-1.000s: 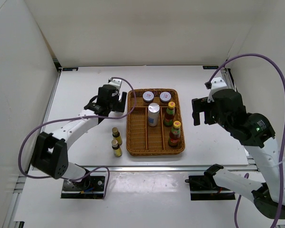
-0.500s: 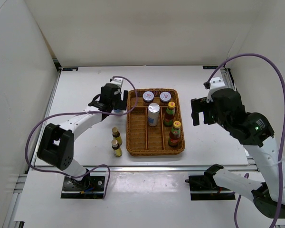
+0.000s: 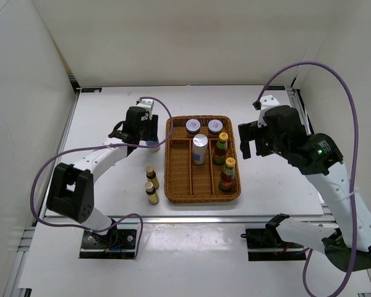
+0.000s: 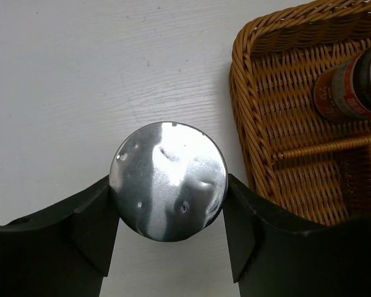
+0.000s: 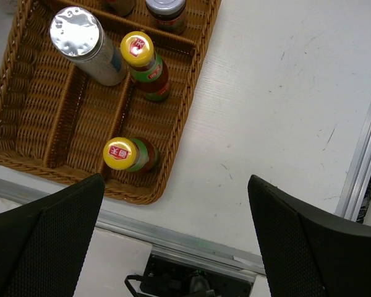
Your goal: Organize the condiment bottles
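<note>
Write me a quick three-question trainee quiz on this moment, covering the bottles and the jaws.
1. True or false: both red sauce bottles stand in the rightmost compartment of the wicker tray.
2. What stands between the jaws of the left gripper? A) a dark bottle B) the silver-topped shaker C) a pale-lidded jar
3. How many tiny dark bottles stand on the table outside the tray?
Key: 1 true; 2 B; 3 two.

Wicker tray (image 5: pixel 49 166), silver-topped shaker (image 5: pixel 80 36) and two yellow-capped sauce bottles (image 5: pixel 138 49) inside, right gripper (image 5: pixel 175 179) spread wide
</note>
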Controlling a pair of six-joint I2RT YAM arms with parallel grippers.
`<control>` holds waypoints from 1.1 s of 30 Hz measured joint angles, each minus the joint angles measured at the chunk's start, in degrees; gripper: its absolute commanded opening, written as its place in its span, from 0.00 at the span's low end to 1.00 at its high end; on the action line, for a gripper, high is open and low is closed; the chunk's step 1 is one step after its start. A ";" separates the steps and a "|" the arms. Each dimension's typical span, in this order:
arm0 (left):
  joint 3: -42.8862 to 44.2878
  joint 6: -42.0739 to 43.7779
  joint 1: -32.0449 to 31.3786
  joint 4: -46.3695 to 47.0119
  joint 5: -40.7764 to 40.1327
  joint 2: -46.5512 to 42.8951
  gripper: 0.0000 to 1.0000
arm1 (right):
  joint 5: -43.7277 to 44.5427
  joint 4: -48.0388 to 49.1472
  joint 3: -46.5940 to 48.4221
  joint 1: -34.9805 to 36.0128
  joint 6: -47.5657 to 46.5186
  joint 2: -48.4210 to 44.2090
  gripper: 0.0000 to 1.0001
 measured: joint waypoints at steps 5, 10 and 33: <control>-0.98 0.31 -0.09 -1.25 0.39 -3.78 0.11 | 0.44 -0.28 0.15 0.00 0.26 -2.97 1.00; -2.25 1.55 -3.10 -2.56 0.46 -14.34 0.11 | 2.43 -1.46 0.22 0.00 0.76 -7.15 1.00; 5.29 2.19 -34.05 -11.45 7.93 -6.93 0.11 | 6.36 -4.04 -0.74 0.00 1.95 -12.81 1.00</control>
